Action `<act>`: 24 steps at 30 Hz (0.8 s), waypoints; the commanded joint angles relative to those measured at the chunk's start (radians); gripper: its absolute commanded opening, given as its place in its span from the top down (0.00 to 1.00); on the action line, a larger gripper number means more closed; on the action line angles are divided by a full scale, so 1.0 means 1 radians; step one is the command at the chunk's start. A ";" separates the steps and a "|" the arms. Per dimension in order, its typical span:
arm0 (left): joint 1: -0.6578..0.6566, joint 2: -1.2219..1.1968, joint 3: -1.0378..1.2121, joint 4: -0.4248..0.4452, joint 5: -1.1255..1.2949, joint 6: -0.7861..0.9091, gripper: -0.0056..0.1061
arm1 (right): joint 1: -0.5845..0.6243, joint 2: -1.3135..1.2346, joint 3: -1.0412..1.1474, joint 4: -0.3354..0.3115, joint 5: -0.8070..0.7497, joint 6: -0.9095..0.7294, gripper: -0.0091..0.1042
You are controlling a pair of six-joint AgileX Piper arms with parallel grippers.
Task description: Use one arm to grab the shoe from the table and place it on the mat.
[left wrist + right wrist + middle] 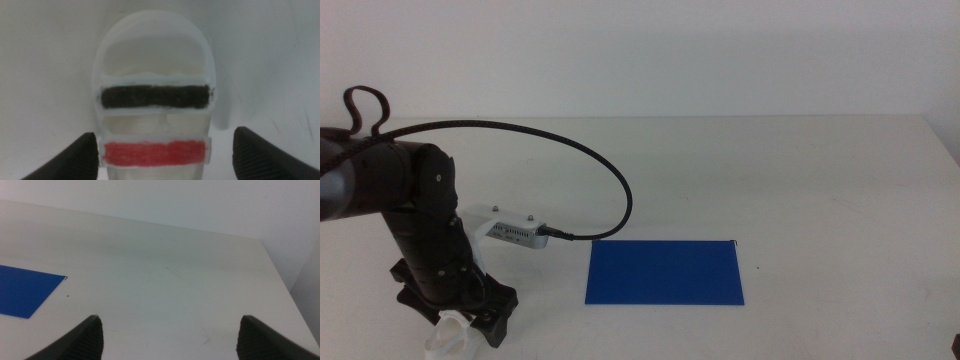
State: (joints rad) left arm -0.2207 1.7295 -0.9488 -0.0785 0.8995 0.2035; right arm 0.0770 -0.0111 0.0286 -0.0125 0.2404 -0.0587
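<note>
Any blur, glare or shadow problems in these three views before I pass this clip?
Middle view: even, soft light, sharp enough, the left gripper low over the shoe, which the frame edge crops. Left wrist view: the shoe is soft-focused, its white sole washed out against the table. Right wrist view: clear, faint shading only; the mat is cropped and the right gripper waits.

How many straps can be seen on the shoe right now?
2 in the left wrist view: a black strap mid-shoe and a red strap between the open left gripper's jaws; others may be hidden.
</note>
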 commanded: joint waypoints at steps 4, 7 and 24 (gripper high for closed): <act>-0.005 -0.029 -0.025 -0.017 0.016 0.006 0.29 | 0.003 0.004 0.005 -0.011 -0.073 -0.010 0.23; -0.005 -0.029 -0.025 -0.017 0.017 0.006 0.44 | 0.003 0.004 0.005 -0.011 -0.073 -0.010 0.23; -0.137 -0.028 -0.276 0.056 0.287 -0.119 0.96 | 0.003 0.004 0.005 -0.011 -0.073 -0.010 0.23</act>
State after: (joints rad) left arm -0.3336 1.7405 -1.1696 -0.0296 1.1421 0.1183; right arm 0.0770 -0.0111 0.0286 -0.0125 0.2404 -0.0587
